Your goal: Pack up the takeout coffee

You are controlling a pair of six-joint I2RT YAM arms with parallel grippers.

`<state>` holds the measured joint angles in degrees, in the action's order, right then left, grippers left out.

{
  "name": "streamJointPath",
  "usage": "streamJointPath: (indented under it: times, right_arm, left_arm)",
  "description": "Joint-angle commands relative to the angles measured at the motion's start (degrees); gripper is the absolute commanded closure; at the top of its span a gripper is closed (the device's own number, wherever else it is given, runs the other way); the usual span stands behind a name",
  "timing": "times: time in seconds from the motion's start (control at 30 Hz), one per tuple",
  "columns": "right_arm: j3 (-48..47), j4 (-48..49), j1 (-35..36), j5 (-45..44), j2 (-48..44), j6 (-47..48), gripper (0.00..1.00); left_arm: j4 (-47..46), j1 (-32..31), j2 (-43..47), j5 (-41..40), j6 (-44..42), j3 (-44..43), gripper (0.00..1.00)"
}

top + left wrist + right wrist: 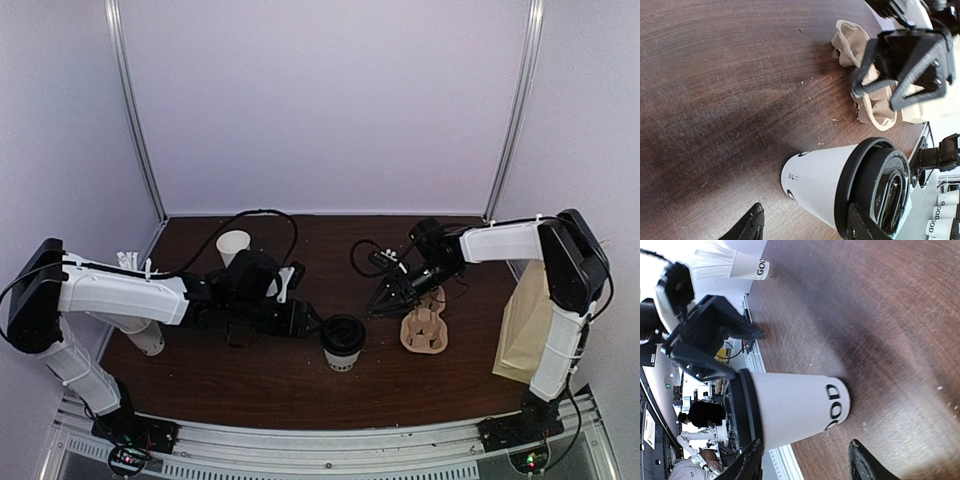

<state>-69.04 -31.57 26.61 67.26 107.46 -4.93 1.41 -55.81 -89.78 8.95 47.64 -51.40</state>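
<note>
Top view: the takeout coffee (pixel 342 345) stands upright on the tabletop (pixel 260 385), low in the centre of the frame, long axis vertical. My left hand (pixel 310 323) sits just beside it on the frame's left, nearer than my right hand (pixel 385 297), which is up and to the right. I count one coffee, one pulp carrier (pixel 424 327) and one paper bag (pixel 525 325).

Left wrist: my fingers (pixel 752 225) are partly spread and empty, with the coffee just ahead at lower right.

Right wrist: my fingers (pixel 865 465) are likewise apart, holding nothing. The coffee is at centre-left and one straw cup (pixel 737 265) at upper left.

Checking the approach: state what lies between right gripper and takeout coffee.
Bare tabletop only, from right gripper to takeout coffee; the left wrist view shows it.
</note>
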Motion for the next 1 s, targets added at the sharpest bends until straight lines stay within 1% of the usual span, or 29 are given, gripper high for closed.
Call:
streamJointPath:
  times: [0.0, 0.17, 0.3, 0.4, 0.57, 0.8, 0.97]
  right_arm:
    - [4.32, 2.54, 0.42, 1.54, -5.45, -0.06, 0.41]
    - [5.73, -0.79, 2.03, 2.53, -5.36, 3.3, 0.4]
    - [5.91, -0.16, 3.27, 3.12, -5.06, 2.62, 0.4]
    - [6.74, 2.31, 3.82, 3.9, -4.52, 0.3, 0.43]
    - [7.04, 2.43, 4.57, 3.8, -3.5, 0.12, 0.45]
    - [9.12, 4.41, 4.59, 1.37, -2.77, -2.54, 0.52]
    - [10.07, 4.62, 4.59, -2.28, -0.18, -3.67, 0.59]
  left_arm:
    - [2.06, 0.1, -2.47, 1.04, -2.1, -2.14, 0.43]
    - [2.3, 0.09, -3.32, 1.07, -2.27, -2.63, 0.43]
    - [2.71, 0.13, -3.72, 0.59, -2.49, -3.0, 0.43]
    - [2.81, 0.17, -4.25, 0.46, -2.64, -3.16, 0.43]
    - [2.74, 0.12, -5.03, 0.71, -2.81, -3.36, 0.43]
    - [2.98, 0.15, -6.12, 0.48, -3.15, -3.53, 0.44]
    - [2.91, 0.11, -7.52, 0.82, -3.71, -2.85, 0.48]
